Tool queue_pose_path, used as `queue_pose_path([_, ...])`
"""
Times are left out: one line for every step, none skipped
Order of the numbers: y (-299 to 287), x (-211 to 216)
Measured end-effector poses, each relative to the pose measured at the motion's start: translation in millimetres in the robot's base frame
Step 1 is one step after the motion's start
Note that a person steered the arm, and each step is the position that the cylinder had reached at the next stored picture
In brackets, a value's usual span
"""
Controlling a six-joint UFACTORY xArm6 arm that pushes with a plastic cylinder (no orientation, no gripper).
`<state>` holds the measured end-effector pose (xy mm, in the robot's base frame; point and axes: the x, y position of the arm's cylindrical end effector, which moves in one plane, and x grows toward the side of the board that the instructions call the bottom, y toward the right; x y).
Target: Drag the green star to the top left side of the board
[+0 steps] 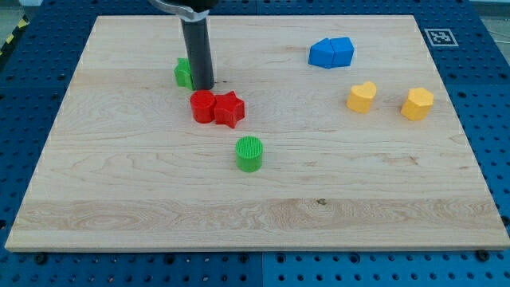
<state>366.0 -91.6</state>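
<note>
While my tip touches the green star on its left, red blocks sit just below; no gripper state to tell.

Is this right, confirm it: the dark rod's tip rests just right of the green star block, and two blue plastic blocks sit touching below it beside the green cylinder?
One thing is wrong: the two touching blocks below my tip are red, not blue, a red cylinder and a red star. The camera view shows this. The blue blocks lie toward the view's top right. The rest holds: the tip sits just right of the green star, with the green cylinder nearby.
</note>
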Motion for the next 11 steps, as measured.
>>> queue_pose_path([-12,-11])
queue_pose_path([-28,-13])
queue_pose_path([-42,-14])
queue_pose_path([-48,-28])
queue_pose_path([-55,-44])
queue_pose_path([-69,-53])
queue_pose_path([-88,-61])
queue_pose_path([-108,-72])
queue_pose_path([-122,-85])
queue_pose_path([-132,-93])
queue_pose_path([-135,-95])
